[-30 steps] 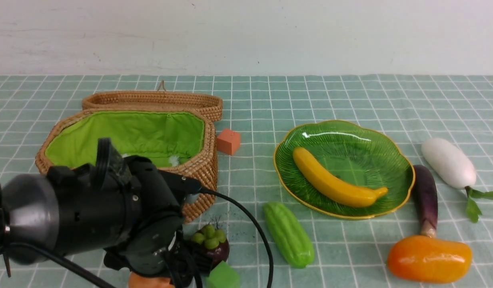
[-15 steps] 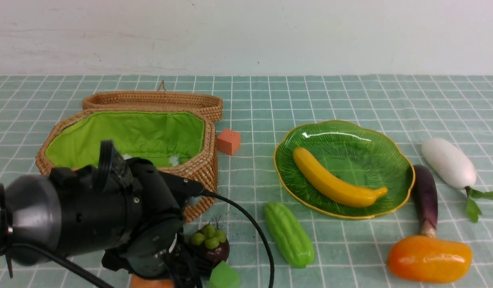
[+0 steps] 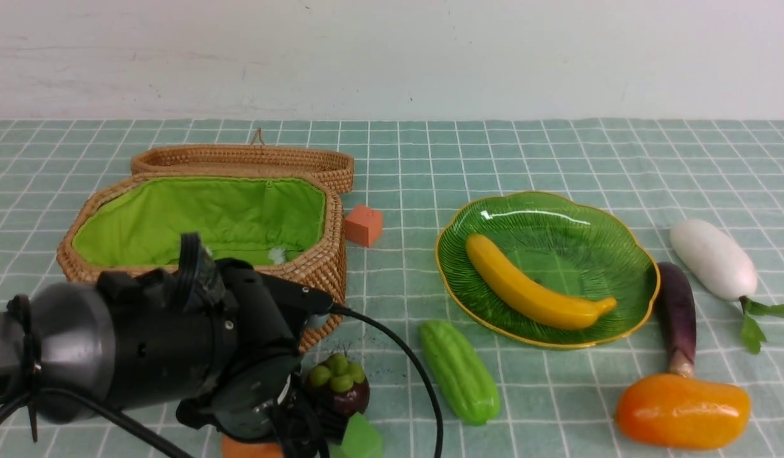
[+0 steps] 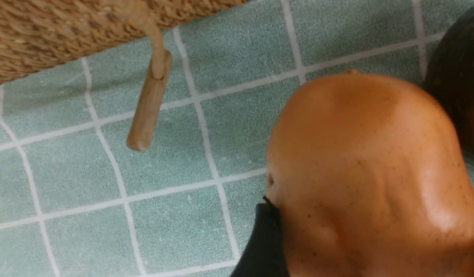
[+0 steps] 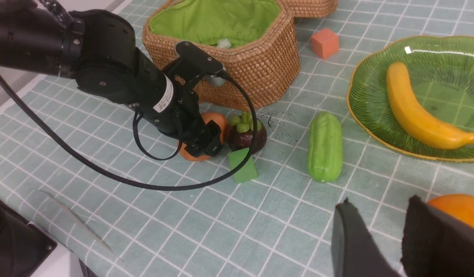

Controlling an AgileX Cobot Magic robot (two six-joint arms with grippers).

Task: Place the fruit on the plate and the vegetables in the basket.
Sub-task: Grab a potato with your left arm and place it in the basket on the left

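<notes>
**Left gripper (image 5: 203,147) on the potato (image 5: 217,122), basket next**

Front view: the left arm fills the lower left of the frame. Only a sliver of potato shows at the bottom edge under it, just in front of the basket (image 3: 322,267). The lid is thrown back and the green lining is exposed, so it's ready for a drop. The mangosteen (image 3: 341,388) and green cube (image 3: 360,439) crowd the potato's right side. The plate (image 3: 557,216) sits centre-right with only the banana (image 3: 531,289) on it. The gourd (image 3: 460,372) lies lower centre. The eggplant (image 3: 676,312), radish (image 3: 713,257) and mango (image 3: 683,410) are at right, all on the cloth.

Left wrist view: the potato takes up the right half. It's brownish-orange, matte, finely speckled and lumpy, wide for these jaws. One black finger (image 4: 263,242) sits against its lower flank, and the mangosteen edges in at the far right. The basket's toggle (image 4: 148,104) hangs at upper left.

Right wrist view: the left jaws stand wide and straddle the potato at centre-left, coming down at a slant, probably to clear the basket wall. They're not clamped yet, though the fingertips block the contact. The right gripper (image 5: 381,206), at the bottom right, is partly open, holds nothing and is parked near the mango
</notes>
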